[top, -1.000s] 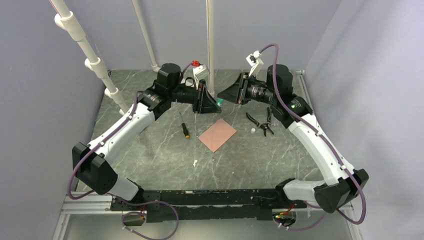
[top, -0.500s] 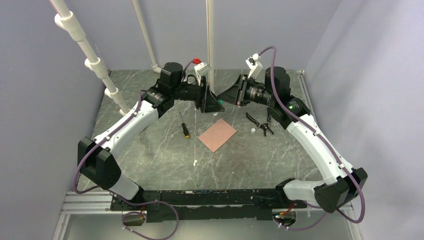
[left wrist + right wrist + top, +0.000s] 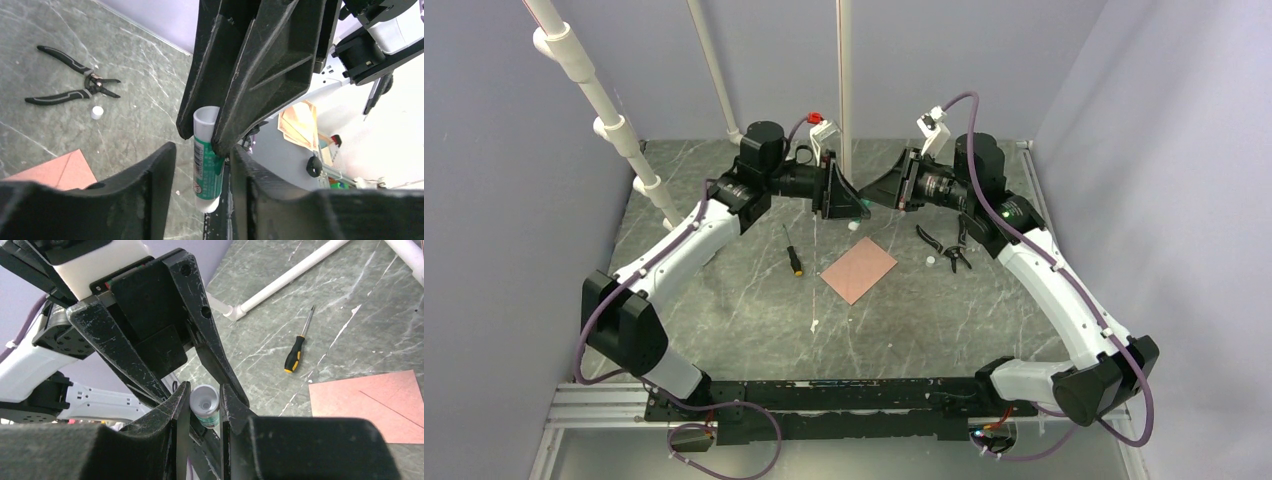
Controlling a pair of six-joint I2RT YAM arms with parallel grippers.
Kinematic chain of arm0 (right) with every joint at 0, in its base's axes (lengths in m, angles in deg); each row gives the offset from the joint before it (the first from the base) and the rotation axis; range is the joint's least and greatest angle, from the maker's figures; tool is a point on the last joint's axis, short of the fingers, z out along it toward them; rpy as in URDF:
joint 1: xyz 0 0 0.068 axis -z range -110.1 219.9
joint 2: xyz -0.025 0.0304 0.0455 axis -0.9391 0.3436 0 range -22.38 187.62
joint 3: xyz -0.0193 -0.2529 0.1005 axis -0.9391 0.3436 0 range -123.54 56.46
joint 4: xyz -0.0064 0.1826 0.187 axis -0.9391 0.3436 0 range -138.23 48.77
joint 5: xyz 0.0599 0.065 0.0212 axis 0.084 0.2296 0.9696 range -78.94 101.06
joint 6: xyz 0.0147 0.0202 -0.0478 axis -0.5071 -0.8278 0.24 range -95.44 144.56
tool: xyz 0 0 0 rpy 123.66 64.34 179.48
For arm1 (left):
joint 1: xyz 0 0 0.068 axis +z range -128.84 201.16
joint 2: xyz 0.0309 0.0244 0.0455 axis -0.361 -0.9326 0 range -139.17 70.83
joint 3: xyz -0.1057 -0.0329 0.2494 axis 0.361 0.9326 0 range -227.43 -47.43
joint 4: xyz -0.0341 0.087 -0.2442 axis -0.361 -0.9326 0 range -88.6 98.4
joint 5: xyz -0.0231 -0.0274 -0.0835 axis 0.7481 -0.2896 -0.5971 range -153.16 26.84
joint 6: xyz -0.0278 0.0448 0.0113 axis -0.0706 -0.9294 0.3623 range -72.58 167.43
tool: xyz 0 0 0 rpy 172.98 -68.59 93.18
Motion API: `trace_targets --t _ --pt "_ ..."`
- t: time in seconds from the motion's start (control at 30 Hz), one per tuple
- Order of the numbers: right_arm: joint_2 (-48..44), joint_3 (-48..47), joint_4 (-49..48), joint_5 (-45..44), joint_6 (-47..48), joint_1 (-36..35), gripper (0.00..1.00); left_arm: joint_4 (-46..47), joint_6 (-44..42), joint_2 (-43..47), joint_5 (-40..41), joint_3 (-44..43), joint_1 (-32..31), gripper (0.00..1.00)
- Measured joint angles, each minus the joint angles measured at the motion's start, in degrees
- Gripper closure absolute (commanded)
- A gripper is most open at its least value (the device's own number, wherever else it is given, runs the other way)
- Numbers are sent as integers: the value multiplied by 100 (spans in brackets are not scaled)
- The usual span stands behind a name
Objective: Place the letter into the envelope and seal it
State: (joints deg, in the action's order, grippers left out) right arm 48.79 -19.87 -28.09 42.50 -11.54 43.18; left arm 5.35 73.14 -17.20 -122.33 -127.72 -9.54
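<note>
We see right claw [image 3: 203,390] clamped on glue tube [image 3: 206,165] mid-air. Left claw [image 3: 202,147] part-open astride tube end, likely to work it. Envelope [image 3: 858,271] flat on desk [image 3: 724,300] beneath, awaiting glue. Letter not separately visible.

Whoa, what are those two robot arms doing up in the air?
They are handling a glue stick together. The right gripper pinches it and holds it up, while the left gripper has its fingers open around the other end. The pink envelope lies flat on the table below, with neither arm touching it. No separate letter is in sight.
</note>
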Motion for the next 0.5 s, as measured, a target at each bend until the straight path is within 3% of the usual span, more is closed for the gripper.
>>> trace_targets --t 0.1,0.23,0.27,0.3,0.33,0.43,0.5 --pt "0 0 -11 -57 -146 0 100 50 70 -2 -70 59 11 53" --pt "0 0 -44 -140 -262 0 100 195 140 -7 -151 114 20 82" --pt "0 0 -46 -173 -264 0 100 201 155 -7 -175 120 20 96" --pt "0 0 -35 -186 -286 0 100 227 129 -7 -197 122 20 97" --pt "0 0 -22 -188 -289 0 93 232 111 -7 -201 122 20 97" --pt "0 -9 4 -214 -234 2 56 190 39 -7 -216 122 20 98" --pt "0 -26 63 -138 -122 15 41 131 -70 -7 -247 122 20 98"
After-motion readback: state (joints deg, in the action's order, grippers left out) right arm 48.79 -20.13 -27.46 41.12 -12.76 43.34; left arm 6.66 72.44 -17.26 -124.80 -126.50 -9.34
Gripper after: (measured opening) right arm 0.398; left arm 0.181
